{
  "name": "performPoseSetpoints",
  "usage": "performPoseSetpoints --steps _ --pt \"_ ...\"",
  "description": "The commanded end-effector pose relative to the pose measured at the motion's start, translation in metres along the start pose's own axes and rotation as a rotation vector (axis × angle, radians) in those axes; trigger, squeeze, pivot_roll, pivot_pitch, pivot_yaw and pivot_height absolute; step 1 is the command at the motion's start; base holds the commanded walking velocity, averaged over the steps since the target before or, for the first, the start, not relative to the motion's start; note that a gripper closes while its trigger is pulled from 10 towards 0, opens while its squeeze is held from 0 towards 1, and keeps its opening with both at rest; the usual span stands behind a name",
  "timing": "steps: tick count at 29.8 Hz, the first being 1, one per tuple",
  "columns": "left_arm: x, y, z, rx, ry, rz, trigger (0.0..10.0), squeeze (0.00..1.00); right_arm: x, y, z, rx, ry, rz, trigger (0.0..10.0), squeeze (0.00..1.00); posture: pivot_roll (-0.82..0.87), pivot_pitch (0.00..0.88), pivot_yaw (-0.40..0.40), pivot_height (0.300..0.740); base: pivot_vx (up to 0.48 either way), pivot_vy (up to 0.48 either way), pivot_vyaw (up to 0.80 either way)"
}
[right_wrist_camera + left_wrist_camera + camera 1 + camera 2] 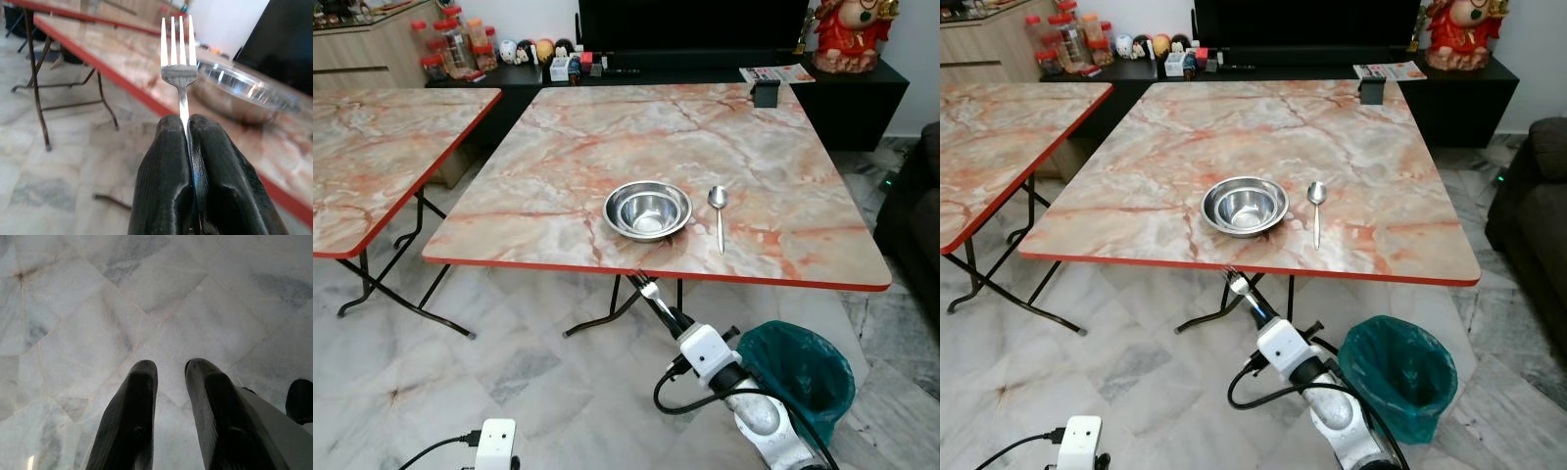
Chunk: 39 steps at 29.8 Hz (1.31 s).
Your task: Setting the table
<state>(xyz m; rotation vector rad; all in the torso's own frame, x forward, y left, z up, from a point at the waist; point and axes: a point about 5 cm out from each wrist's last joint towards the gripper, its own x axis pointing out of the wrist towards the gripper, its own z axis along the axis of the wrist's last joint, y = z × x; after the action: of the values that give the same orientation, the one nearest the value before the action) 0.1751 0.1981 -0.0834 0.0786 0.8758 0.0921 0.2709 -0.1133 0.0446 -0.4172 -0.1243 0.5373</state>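
Fork (pixel 179 73) pinched by its handle in the right end effector (pixel 668 315), fingers closed tight, tines just short of the surface's (pixel 558 166) red edge; it should lift clear, then land left of the steel bowl (pixel 647 210); spoon (pixel 719 211) lies right.

bowl (pixel 647 210) on table (pixel 558 147), spoon (pixel 719 213) just right of it

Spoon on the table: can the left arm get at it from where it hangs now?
Probably not. The left gripper hangs low over the floor, and the bowl sits between it and the spoon.
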Motion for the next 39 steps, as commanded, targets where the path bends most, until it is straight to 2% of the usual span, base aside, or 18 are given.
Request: performPoseSetpoints --steps 1,2,3,4,5,7,11,14,16,17,18,21,22,26,33,39 --pt "0.000 0.003 0.001 -0.004 -0.008 0.013 10.0 0.00 0.011 -0.008 0.010 0.008 -0.029 -0.067 10.0 0.00 -0.04 0.000 0.065 0.740 0.000 0.000 0.00" --pt "0.001 0.003 0.004 -0.012 -0.025 0.013 10.0 0.00 0.020 -0.019 0.010 0.066 0.009 -0.200 10.0 0.00 -0.04 0.000 0.066 0.740 0.000 0.000 0.00" --pt "0.001 0.003 0.004 -0.012 -0.025 0.013 10.0 0.00 0.020 -0.019 0.010 0.066 0.009 -0.200 10.0 0.00 -0.04 0.000 0.066 0.740 0.000 0.000 0.00" --pt "0.001 0.002 0.007 -0.014 -0.036 0.012 10.0 0.00 0.024 -0.025 0.010 0.142 0.029 -0.282 10.0 0.00 -0.04 0.000 0.066 0.740 0.000 0.000 0.00" --pt "0.001 0.002 0.008 -0.017 -0.041 0.012 10.0 0.00 0.028 -0.029 0.011 0.177 0.035 -0.324 10.0 0.00 -0.04 0.000 0.066 0.740 0.000 0.000 0.00" --pt "0.002 0.003 0.010 -0.024 -0.049 0.013 10.0 0.00 0.033 -0.035 0.014 0.200 0.053 -0.376 10.0 0.00 -0.03 0.000 0.065 0.740 0.000 0.000 0.00" --pt "0.002 0.005 0.013 -0.024 -0.057 0.022 10.0 0.00 0.054 -0.042 0.032 0.297 0.012 -0.398 10.0 0.00 -0.04 0.000 0.072 0.740 0.000 0.000 0.00" --pt "0.003 0.005 0.015 -0.024 -0.063 0.022 10.0 0.00 0.063 -0.045 0.041 0.299 0.004 -0.409 10.0 0.00 -0.03 0.000 0.072 0.740 0.000 0.000 0.00" --pt "0.003 0.006 0.016 -0.027 -0.067 0.024 10.0 0.00 0.068 -0.047 0.041 0.279 0.043 -0.409 10.0 0.00 -0.03 0.000 0.072 0.740 0.000 0.000 0.00" --pt "0.003 0.006 0.016 -0.034 -0.071 0.028 10.0 0.00 0.071 -0.050 0.036 0.254 0.119 -0.422 10.0 0.00 -0.03 0.000 0.070 0.740 0.000 0.000 0.00" --pt "0.003 0.006 0.016 -0.039 -0.074 0.031 10.0 0.00 0.072 -0.054 0.034 0.270 0.146 -0.444 10.0 0.00 -0.02 0.000 0.067 0.740 0.000 0.000 0.00" --pt "0.003 0.007 0.016 -0.042 -0.073 0.033 10.0 0.00 0.074 -0.060 0.036 0.279 0.144 -0.450 10.0 0.00 -0.02 0.000 0.067 0.740 0.175 0.000 0.00" --pt "0.002 0.006 0.014 -0.044 -0.070 0.034 10.0 0.00 0.078 -0.066 0.042 0.283 0.126 -0.447 10.0 0.00 -0.02 0.000 0.064 0.740 0.285 0.000 0.00" --pt "0.001 0.006 0.010 -0.044 -0.058 0.034 10.0 0.00 0.084 -0.072 0.053 0.315 0.068 -0.449 10.0 0.00 -0.02 0.000 0.062 0.740 0.294 0.000 -0.58" --pt "0.001 0.005 0.009 -0.045 -0.055 0.032 10.0 0.00 0.089 -0.067 0.059 0.291 0.056 -0.434 10.0 0.00 -0.01 0.000 0.057 0.740 0.300 0.000 0.00" --pt "0.001 0.005 0.010 -0.044 -0.058 0.032 10.0 0.00 0.092 -0.065 0.061 0.329 0.044 -0.433 10.0 0.00 -0.01 0.000 0.058 0.740 0.299 0.000 0.00"
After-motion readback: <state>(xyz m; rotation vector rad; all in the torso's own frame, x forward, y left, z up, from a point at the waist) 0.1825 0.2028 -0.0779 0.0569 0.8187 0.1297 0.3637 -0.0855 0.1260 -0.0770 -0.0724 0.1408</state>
